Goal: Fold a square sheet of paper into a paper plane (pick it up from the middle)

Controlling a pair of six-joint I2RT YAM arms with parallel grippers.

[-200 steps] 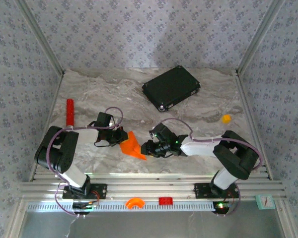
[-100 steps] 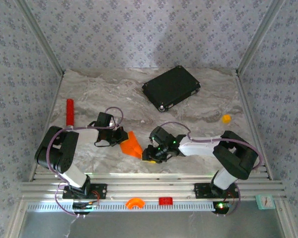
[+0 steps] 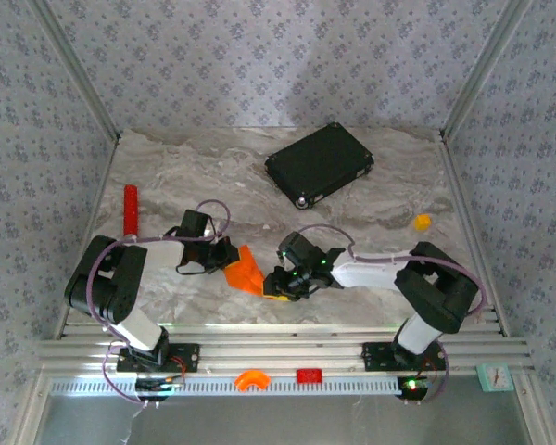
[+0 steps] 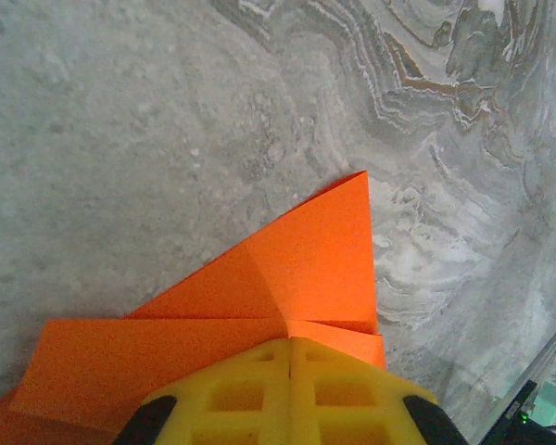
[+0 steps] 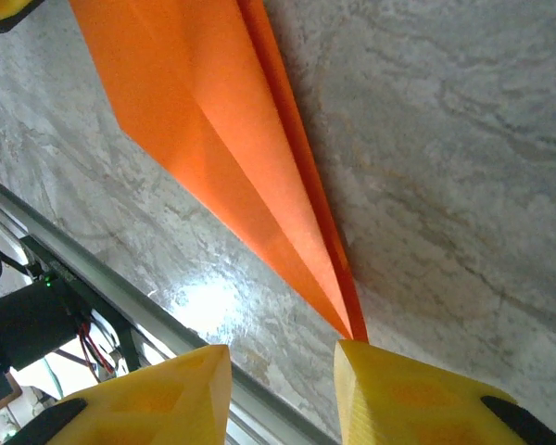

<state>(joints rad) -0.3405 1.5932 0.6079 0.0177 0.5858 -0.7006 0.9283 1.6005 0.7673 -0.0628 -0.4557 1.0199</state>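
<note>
Midway through the fold, your left gripper [image 4: 290, 362] has its yellow fingers pressed together on the wide end of the paper plane [image 3: 246, 274]. That anchors it low on the marble table [image 3: 167, 185], between the two arms, so the creases cannot slide. Your right gripper [image 5: 283, 362] faces the pointed nose with jaws spread and one fingertip [image 5: 371, 366] just touching the tip (the other stands apart from it). It seems placed to close on the nose and sharpen the lengthwise crease. Pinch gently; thin orange paper will likely buckle if pushed.
</note>
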